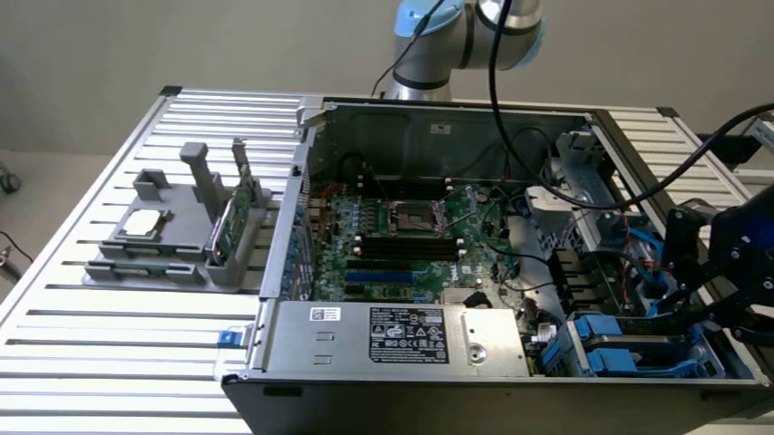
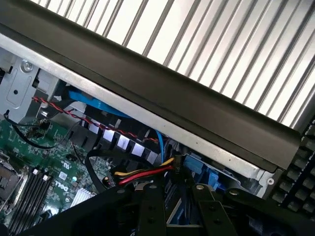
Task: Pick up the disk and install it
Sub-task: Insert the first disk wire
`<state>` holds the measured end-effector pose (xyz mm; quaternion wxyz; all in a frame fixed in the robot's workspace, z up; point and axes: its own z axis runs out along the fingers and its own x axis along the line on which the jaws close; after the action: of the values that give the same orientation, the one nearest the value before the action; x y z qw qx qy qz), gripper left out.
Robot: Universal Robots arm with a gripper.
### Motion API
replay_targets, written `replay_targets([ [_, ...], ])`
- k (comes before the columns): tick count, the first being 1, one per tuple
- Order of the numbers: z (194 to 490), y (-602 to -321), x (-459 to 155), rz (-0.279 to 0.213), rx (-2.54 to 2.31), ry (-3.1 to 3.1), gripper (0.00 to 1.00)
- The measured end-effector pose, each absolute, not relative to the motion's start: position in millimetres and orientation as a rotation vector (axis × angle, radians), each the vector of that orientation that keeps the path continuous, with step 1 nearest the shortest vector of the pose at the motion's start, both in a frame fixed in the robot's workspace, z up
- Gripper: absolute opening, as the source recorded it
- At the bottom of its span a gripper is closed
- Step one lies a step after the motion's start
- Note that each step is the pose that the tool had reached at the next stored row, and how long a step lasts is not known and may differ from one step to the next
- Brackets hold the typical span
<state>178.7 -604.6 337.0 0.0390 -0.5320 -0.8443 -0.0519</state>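
Judging by how things lie, the task is in its late stage: the pick-up appears done, and the seating is not confirmed. The claw (image 1: 701,290) hangs over the drive bay at 4 o'clock of the open computer case (image 1: 303,172), as the exterior view shows it, close above the bay's blue carriers. The disk (image 1: 635,344), a grey face framed in blue plastic, lies flat in that bay near the case's 5 o'clock corner, just beside the 3 o'clock end of the power supply (image 1: 400,335). That this piece is the task's own disk and not a neighbouring drive is a judgement, based on its place directly under the claw. Whether the claw is open, closed or gripping the disk cannot be told, since cables and bay walls crowd the space around it. In the wrist view a red, yellow and black cable bundle (image 2: 142,174) runs just ahead of the claw, and the motherboard (image 2: 39,167) lies beyond it. The grey fixture (image 1: 158,263) stands at 9 o'clock on the slatted surface (image 1: 121,344), well apart from the claw. It carries the small square chip (image 1: 145,222) and the upright green card (image 1: 232,213). Left to verify are full insertion of the disk in its bay and release by the claw.
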Motion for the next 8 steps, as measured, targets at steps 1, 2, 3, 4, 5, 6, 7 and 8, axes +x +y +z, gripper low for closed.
replay_targets([
  [1, 336.9, -604.6, 178.6, -0.159, -1.635, -2.586, 0.27],
  [2, 336.8, -604.7, 178.7, -0.159, -1.638, -2.585, 0.27],
  [3, 336.7, -604.7, 178.7, -0.160, -1.640, -2.583, 0.27],
  [4, 336.6, -604.7, 178.7, -0.160, -1.641, -2.582, 0.27],
  [5, 336.6, -604.7, 178.7, -0.160, -1.643, -2.581, 0.18],
  [6, 336.5, -604.7, 178.7, -0.160, -1.644, -2.581, 0.18],
  [7, 336.6, -604.7, 178.6, -0.159, -1.645, -2.579, 0.17],
  [8, 336.6, -604.7, 178.5, -0.158, -1.646, -2.577, 0.17],
])
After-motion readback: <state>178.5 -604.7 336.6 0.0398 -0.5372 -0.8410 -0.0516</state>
